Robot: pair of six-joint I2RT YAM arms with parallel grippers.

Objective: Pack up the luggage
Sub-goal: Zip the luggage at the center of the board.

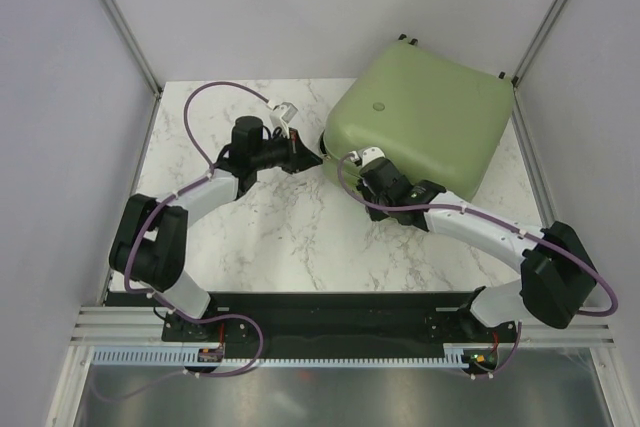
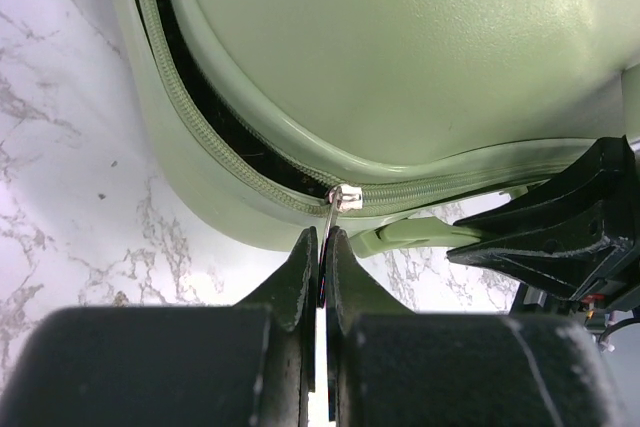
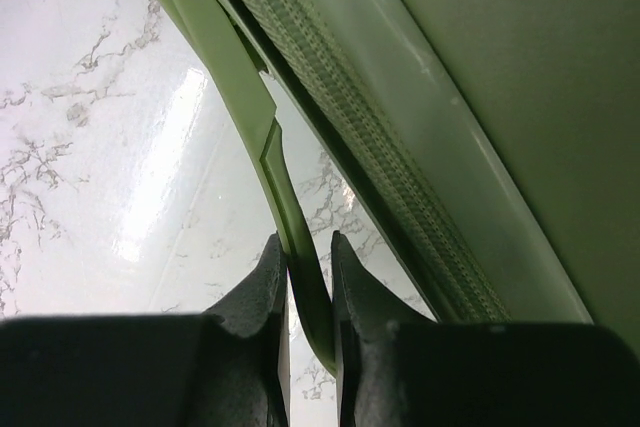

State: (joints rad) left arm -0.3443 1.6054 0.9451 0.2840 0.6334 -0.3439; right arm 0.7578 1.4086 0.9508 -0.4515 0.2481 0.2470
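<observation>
On marble table (image 1: 290,237): one luggage (image 1: 420,117), sage green, lid down, directly ahead of both sets of fingertips. Cannot see inside; only a dark slit along the unzipped stretch left of the slider (image 2: 346,196). Right gripper (image 3: 303,252) clamped on one green side handle (image 3: 240,77). Two small dark wheels (image 1: 406,41) at far edge, barely made out. Left gripper (image 2: 322,247) pinched tight on one thin zipper pull (image 2: 330,219), mostly hidden between pads.

White marble-patterned tabletop (image 1: 300,237) boxed in by plain pale walls (image 1: 300,7) — aluminium posts (image 1: 118,19) at the corners.
</observation>
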